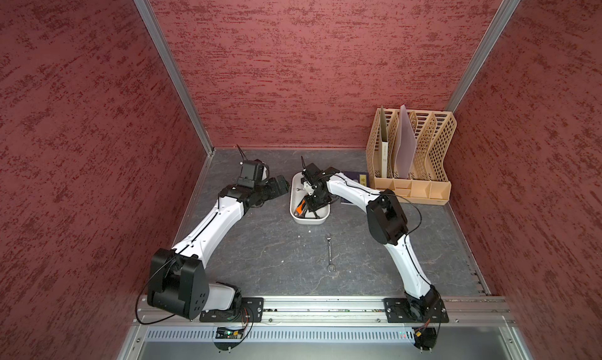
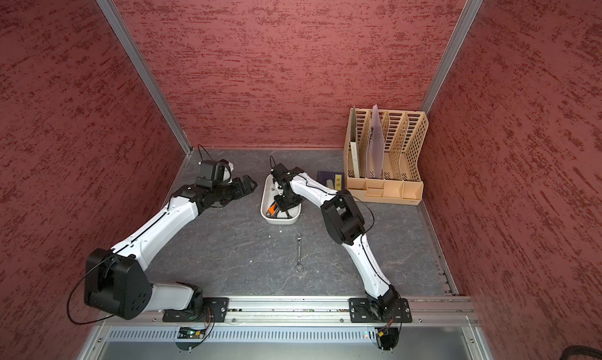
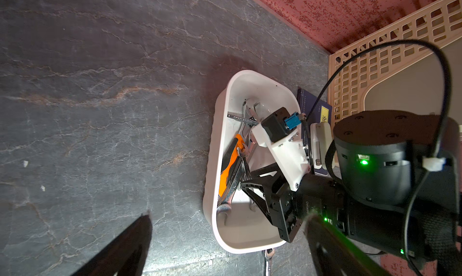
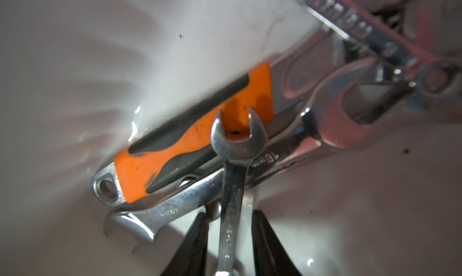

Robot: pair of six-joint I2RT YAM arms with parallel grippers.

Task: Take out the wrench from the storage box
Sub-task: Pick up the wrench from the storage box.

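The white storage box (image 1: 308, 221) (image 2: 280, 221) (image 3: 212, 147) sits mid-table with several wrenches inside. My right gripper (image 1: 309, 208) (image 2: 281, 208) (image 4: 230, 213) reaches down into it, open, its fingers on either side of a small silver wrench (image 4: 232, 187), with gaps showing on both sides. That wrench lies across a larger silver wrench (image 4: 175, 204) and an orange-handled adjustable wrench (image 4: 175, 157) (image 3: 226, 172). Another silver wrench (image 1: 329, 252) (image 2: 299, 252) lies on the table in front of the box. My left gripper (image 1: 280, 182) (image 2: 249, 182) (image 3: 228, 218) hovers open left of the box, holding nothing.
A tan lattice file rack (image 1: 420, 153) (image 2: 387, 153) with papers stands at the back right. A dark blue book (image 1: 355, 177) (image 2: 329, 179) lies between the rack and the box, under the right arm. Red walls enclose the grey table on three sides.
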